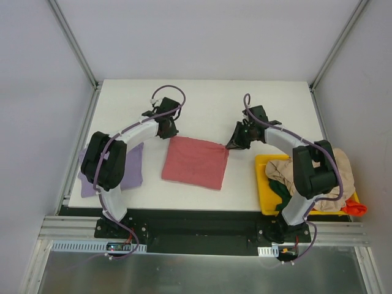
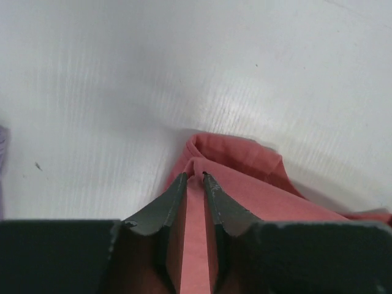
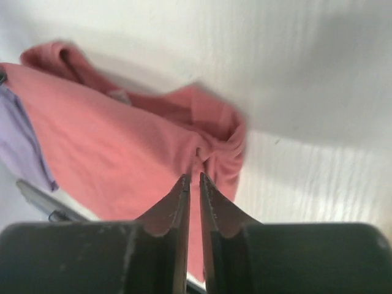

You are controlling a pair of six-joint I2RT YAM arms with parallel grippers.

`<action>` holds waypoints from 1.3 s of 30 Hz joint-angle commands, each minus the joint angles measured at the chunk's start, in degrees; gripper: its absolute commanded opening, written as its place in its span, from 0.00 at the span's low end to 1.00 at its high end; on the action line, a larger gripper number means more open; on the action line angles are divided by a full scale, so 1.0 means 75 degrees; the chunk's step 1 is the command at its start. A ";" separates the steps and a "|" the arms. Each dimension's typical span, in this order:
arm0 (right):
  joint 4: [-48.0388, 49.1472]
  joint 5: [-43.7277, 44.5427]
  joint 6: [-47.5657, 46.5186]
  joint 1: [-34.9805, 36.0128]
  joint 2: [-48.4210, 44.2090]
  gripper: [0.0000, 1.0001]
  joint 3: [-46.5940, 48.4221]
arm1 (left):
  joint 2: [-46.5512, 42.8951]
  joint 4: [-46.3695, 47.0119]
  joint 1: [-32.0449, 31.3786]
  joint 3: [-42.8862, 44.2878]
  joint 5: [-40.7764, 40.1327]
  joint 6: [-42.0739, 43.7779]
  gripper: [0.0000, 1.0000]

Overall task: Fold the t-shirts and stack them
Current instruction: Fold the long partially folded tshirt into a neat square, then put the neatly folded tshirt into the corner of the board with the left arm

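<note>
Pinching the pink tee [image 1: 195, 162] at its two far corners, our left tool [image 1: 167, 130] and right tool [image 1: 234, 145] are nearly closed on cloth. It lies flat, centred on the table [image 1: 202, 104], far edge running left-right between them; neither arm is nearer.

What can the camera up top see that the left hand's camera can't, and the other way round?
Only the top view shows the yellow bin, the heap of shirts in it, and the right gripper. Only the left wrist view shows, close up, the left gripper pinching a bunched fold of the pink t-shirt between its tips. Both show that pink t-shirt lying on the white table.
</note>
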 commanded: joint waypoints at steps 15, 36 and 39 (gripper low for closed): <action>0.1071 0.0882 -0.0413 0.0276 -0.3399 0.96 -0.1687 | -0.2113 0.0385 0.0379 -0.1625 0.1922 0.0863 0.99; 0.0454 0.0776 -0.1057 0.0381 -0.8443 0.96 -0.4516 | -0.0369 0.0082 -0.0241 -0.2086 0.1981 0.0358 0.79; 0.0150 0.0998 -0.1268 0.0370 -0.8560 0.96 -0.4423 | -0.0065 -0.0141 -0.0605 -0.1992 0.1420 0.0195 0.72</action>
